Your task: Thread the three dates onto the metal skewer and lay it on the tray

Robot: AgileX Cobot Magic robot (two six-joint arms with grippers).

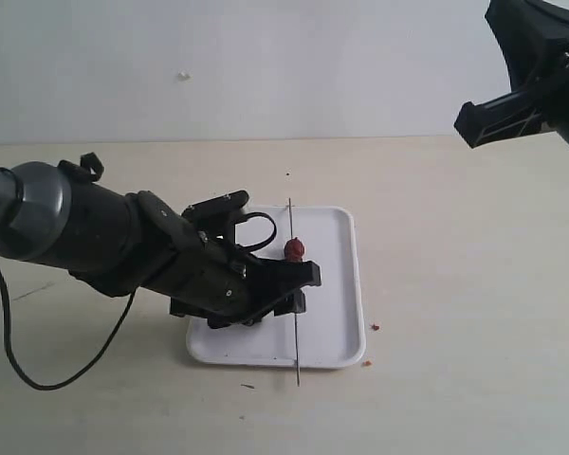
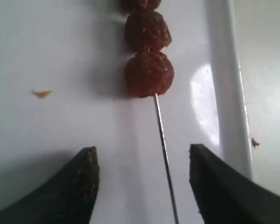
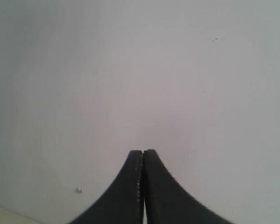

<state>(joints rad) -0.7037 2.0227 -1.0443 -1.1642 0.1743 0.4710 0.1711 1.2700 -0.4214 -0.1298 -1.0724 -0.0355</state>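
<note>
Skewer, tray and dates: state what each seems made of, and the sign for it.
Skewer: thin grey metal, probably steel; straight, with a dull shine. Tray: glossy white, perhaps plastic or glazed ware; a bright glare patch shows. Dates: dried fruit; matt, wrinkled reddish-brown skin.

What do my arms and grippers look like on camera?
The left arm has a grey metallic section, black links and a loose black cable. The right arm is black and angular. The left gripper and right gripper have black tapered fingers.

Right claw (image 3: 143,186), tips pressed together, plain pale wall (image 3: 130,70)
</note>
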